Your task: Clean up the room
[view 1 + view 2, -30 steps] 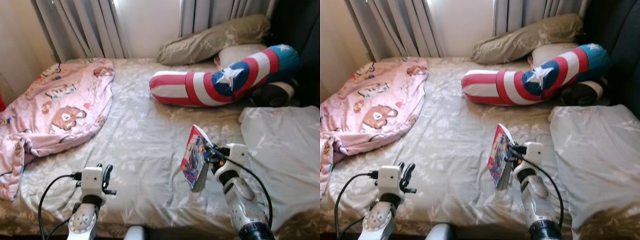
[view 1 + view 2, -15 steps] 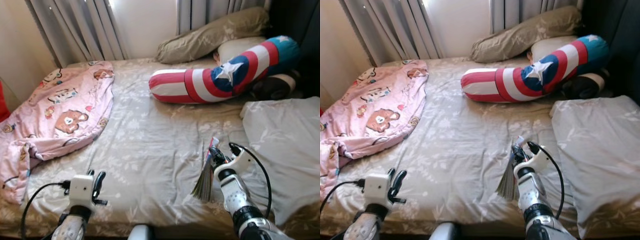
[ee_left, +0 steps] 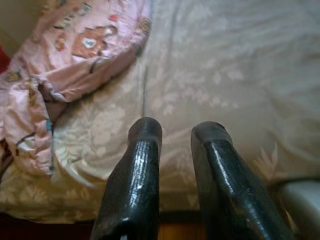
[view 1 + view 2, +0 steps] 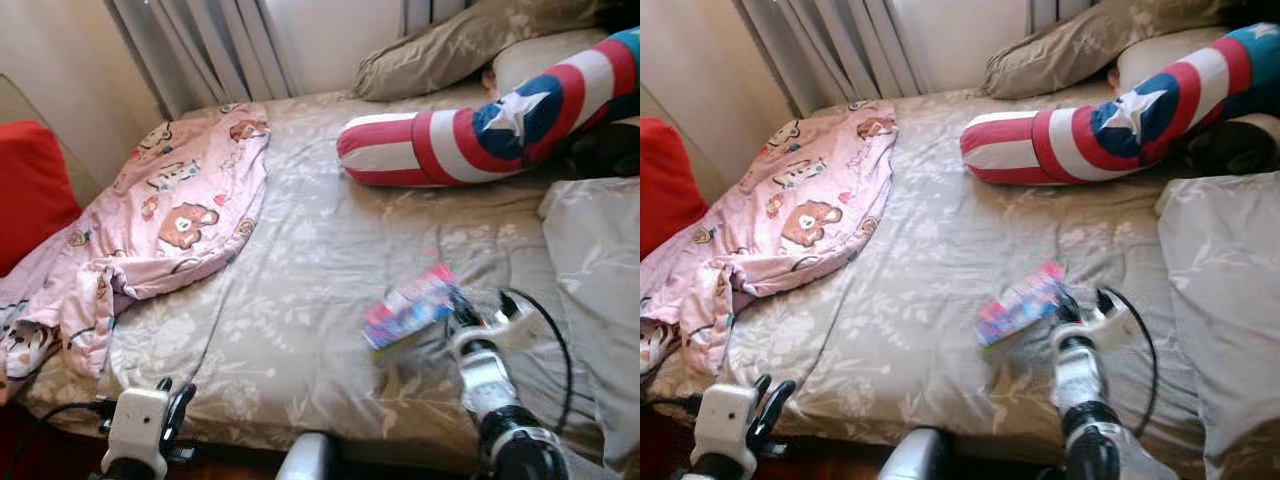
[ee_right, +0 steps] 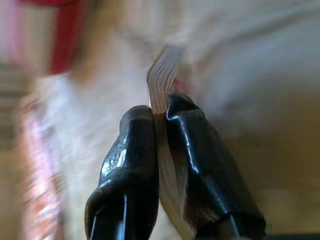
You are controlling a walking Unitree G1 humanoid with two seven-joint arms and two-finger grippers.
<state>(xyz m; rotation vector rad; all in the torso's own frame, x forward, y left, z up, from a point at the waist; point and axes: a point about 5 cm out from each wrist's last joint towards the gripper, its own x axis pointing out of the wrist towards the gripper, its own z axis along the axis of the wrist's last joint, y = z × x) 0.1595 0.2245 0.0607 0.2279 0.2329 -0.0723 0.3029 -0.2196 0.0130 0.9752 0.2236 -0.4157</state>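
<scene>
Comic book [image 4: 410, 318], bright red-and-blue cover blurred, is pinched by its pages in the right gripper's [image 5: 162, 107] fingers over the bed [image 4: 300, 260].

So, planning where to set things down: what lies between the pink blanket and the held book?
Only bare floral bedsheet between pink blanket and book, in the eye views.

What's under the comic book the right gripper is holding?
Only the grey floral bedsheet shows beneath the comic book, pinched by the right gripper. The patch directly under it is covered.
</scene>
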